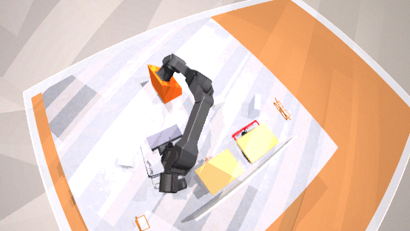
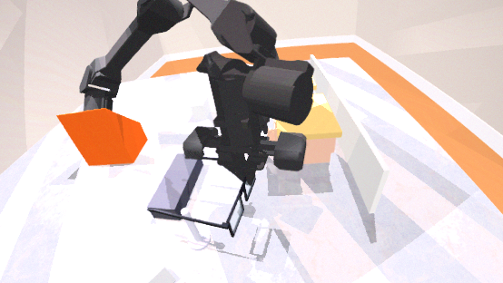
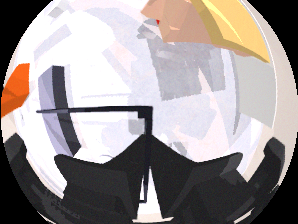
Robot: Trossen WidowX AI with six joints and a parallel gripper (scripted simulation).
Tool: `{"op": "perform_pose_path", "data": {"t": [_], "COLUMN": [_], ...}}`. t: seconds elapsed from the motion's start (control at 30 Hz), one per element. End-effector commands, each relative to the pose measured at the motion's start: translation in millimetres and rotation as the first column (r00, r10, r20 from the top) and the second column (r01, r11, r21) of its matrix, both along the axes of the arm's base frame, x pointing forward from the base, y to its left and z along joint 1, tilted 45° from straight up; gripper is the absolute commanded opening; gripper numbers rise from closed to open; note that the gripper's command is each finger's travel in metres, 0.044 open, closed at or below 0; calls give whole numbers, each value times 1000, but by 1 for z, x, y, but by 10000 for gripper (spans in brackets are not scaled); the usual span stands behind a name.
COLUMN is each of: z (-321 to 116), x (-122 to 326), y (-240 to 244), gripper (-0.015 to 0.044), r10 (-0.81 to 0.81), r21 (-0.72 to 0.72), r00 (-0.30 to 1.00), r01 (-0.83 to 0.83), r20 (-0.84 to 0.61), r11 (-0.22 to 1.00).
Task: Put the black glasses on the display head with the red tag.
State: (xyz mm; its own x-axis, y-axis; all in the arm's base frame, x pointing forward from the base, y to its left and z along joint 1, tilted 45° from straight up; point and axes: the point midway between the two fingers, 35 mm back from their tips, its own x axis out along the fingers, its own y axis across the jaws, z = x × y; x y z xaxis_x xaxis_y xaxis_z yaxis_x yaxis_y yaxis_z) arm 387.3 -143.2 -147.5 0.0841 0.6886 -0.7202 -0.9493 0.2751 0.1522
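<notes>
My gripper (image 2: pixel 247 178) (image 3: pixel 147 137) is shut on the black glasses (image 2: pixel 228 225) (image 3: pixel 148 120) at their front frame and holds them above the table. Their temples stretch toward the lavender block. The arm hides the fingertips in the top view. The nearer display head (image 1: pixel 219 172) (image 2: pixel 320 150) (image 3: pixel 185 25) has a yellow top and a skin-coloured face. The other head (image 1: pixel 257 143) stands beside it, with a red frame (image 1: pixel 245 128) along its face side. I cannot clearly tell whether that red part is the tag. The glasses are away from both heads.
The lavender block (image 1: pixel 164 136) (image 2: pixel 174 186) (image 3: pixel 49 100) lies beside the gripper. A pale upright panel (image 2: pixel 363 159) (image 3: pixel 256 92) runs behind the heads. An orange block (image 1: pixel 164 90) (image 2: pixel 102 141) is at the arm's base. A small white-topped peg (image 2: pixel 184 211) stands below the glasses.
</notes>
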Motion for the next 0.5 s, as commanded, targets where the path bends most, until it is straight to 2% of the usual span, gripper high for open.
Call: {"op": "perform_pose_path", "data": {"t": [0.0,0.23,0.47], "z": [-3,-2,22], "x": [-1,-3,-6], "y": [-2,-8,-34], "gripper": [0,0,0], "r10": [0,0,0], "r21": [5,4,2], "r00": [1000,1000,1000], "r01": [0,0,0], "r20": [-1,-1,-1], "r11": [1000,1000,1000]}}
